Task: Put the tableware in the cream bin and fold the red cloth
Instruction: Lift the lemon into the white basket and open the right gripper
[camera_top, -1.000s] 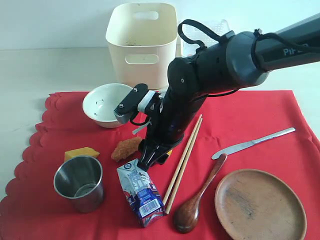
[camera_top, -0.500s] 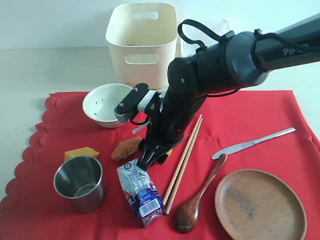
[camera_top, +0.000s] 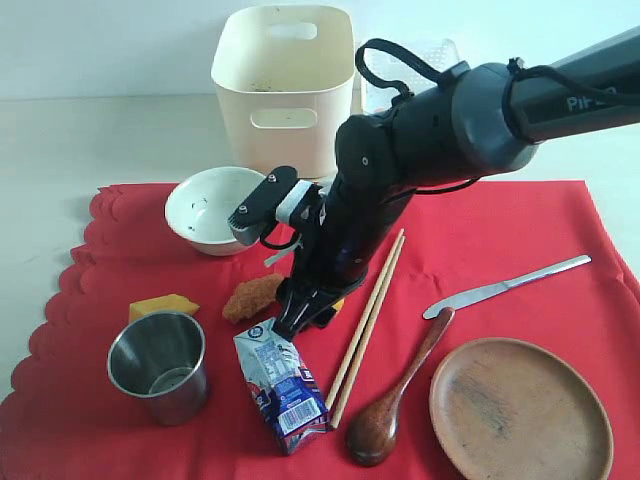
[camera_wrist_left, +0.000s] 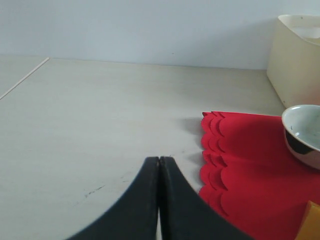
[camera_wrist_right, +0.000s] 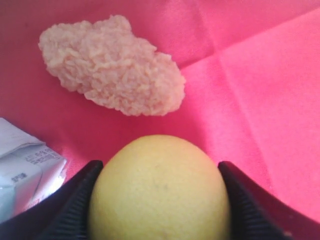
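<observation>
I found my right end effector gripping a yellow fruit on the red cloth, with the wooden chopsticks just beside it toward the table's right edge, their length pointing to the far edge, while the left end effector was fully closed, well apart.

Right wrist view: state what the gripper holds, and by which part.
The right gripper clamps the round yellow fruit across its widest part, one finger on each side.
</observation>
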